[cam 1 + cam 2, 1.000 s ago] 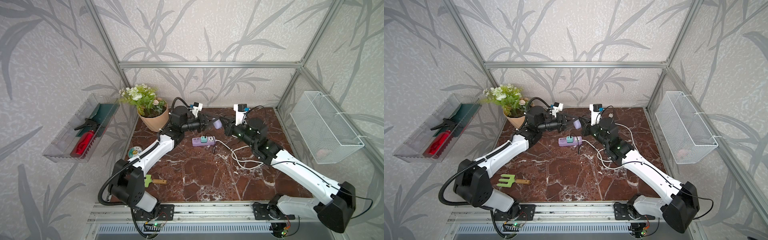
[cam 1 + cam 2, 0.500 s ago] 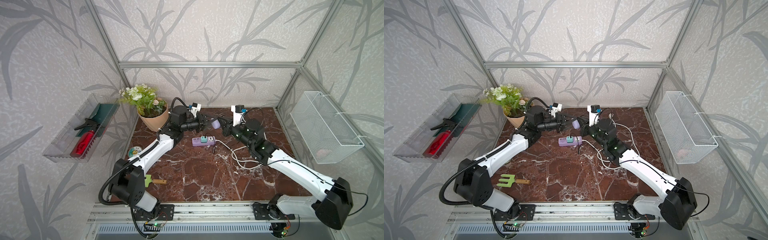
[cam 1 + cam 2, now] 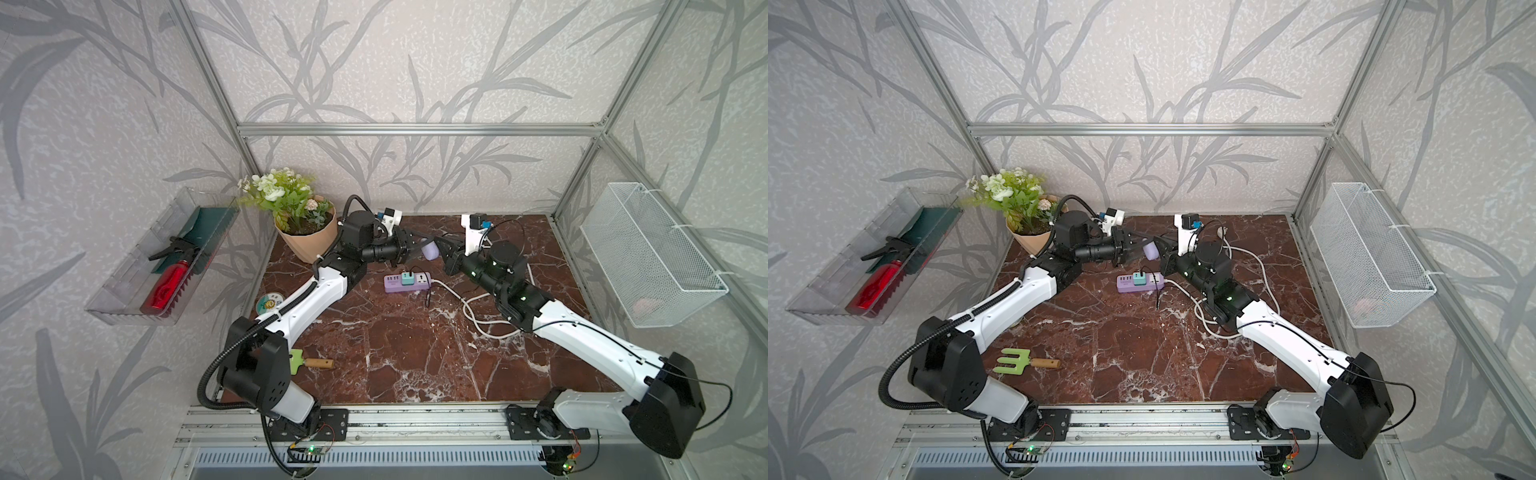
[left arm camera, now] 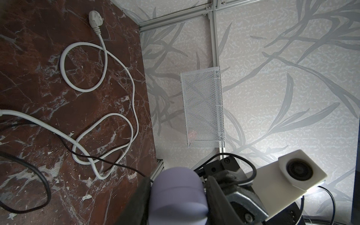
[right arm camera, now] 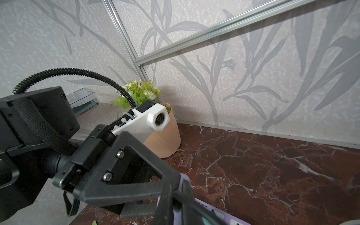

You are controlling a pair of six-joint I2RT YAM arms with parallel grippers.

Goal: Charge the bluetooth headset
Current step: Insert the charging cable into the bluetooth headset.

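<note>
The bluetooth headset point(image 3: 430, 251) point(image 3: 1150, 251) is a pale-lavender oval case held in the air above the back middle of the table. My left gripper point(image 3: 423, 248) point(image 4: 179, 185) is shut on it, one dark finger on each side. My right gripper point(image 3: 440, 248) point(image 3: 1161, 249) point(image 5: 175, 188) meets the case point(image 5: 185, 179) from the opposite side, shut on the end of a thin black cable point(image 4: 116, 164). Below lies the purple power strip point(image 3: 392, 284) point(image 3: 1125, 285) with a teal adapter point(image 3: 408, 277) plugged in.
A white cord point(image 3: 469, 307) point(image 4: 105, 64) loops over the table right of the strip. A potted plant point(image 3: 309, 241) stands back left. A green garden fork point(image 3: 1017, 361) lies front left. A wire basket point(image 3: 648, 253) hangs right, a clear tray point(image 3: 162, 266) left.
My right gripper has sunk a little. The left gripper has kept the case in the same place.
</note>
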